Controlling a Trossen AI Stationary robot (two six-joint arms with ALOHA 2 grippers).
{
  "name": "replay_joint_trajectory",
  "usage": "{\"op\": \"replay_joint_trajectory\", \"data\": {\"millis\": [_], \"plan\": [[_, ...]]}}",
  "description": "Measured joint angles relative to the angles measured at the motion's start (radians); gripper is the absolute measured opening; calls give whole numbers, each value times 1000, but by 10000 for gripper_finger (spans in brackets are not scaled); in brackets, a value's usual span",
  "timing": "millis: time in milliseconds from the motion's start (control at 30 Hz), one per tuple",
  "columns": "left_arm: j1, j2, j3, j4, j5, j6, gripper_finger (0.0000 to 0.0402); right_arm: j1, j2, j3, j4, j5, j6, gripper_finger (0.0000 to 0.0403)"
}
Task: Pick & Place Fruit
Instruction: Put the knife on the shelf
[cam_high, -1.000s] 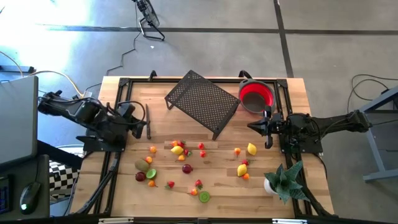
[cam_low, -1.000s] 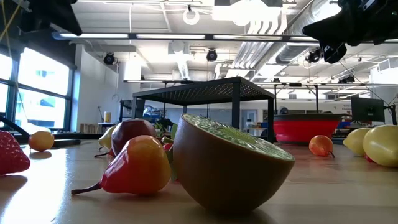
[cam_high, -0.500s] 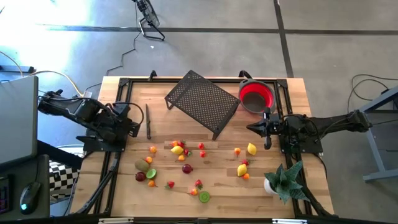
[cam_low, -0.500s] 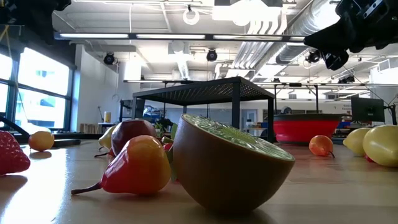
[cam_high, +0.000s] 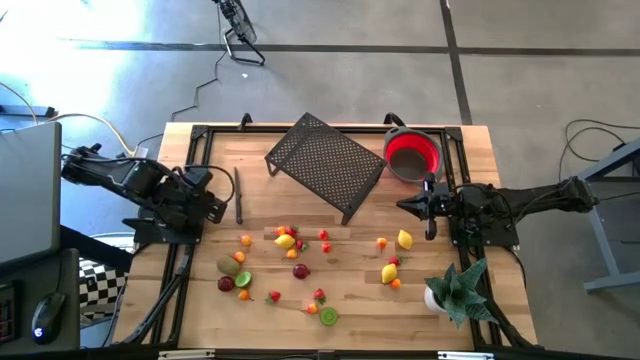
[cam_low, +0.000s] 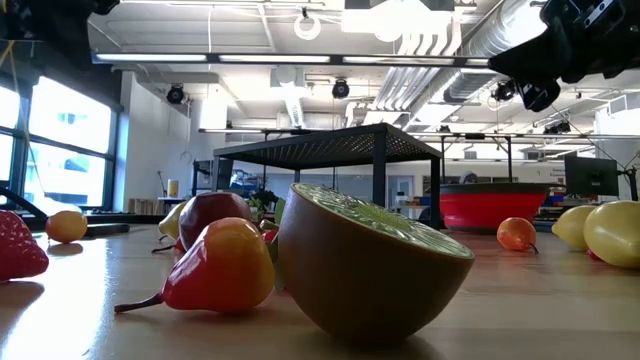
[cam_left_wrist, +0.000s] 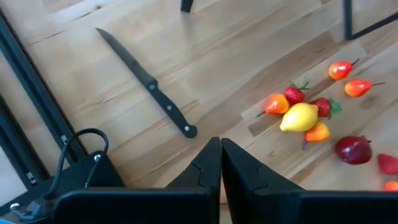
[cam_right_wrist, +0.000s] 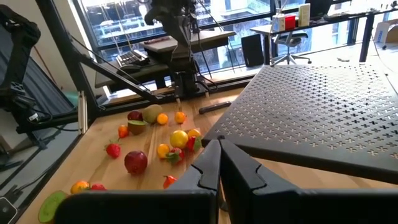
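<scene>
Some twenty fruit (cam_high: 290, 241) scattered mid-worktop (cam_high: 350, 290), none in the red bowl (cam_high: 412, 154). Left gripper (cam_high: 218, 208) and right gripper (cam_high: 410, 204) both with fingers closed on nothing. Best to open wide before descending over one isolated piece, perhaps the yellow lemon (cam_high: 404, 239) near the right arm

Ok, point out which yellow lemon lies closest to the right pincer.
The lemon just below the right pincer, beside the small orange fruit; the other two lemons lie farther off.

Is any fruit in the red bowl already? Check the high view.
No: the red bowl shows only its dark bottom, and the fruit lies scattered on the table.
</scene>
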Motion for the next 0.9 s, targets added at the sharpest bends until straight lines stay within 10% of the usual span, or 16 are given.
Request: {"op": "replay_joint_trajectory", "data": {"millis": [567, 900], "plan": [[0, 157, -5, -49, 11, 23, 289, 0, 0, 0, 9, 0, -8, 2], [0, 202, -5, -44, -3, 10, 319, 0, 0, 0, 9, 0, -3, 2]]}}
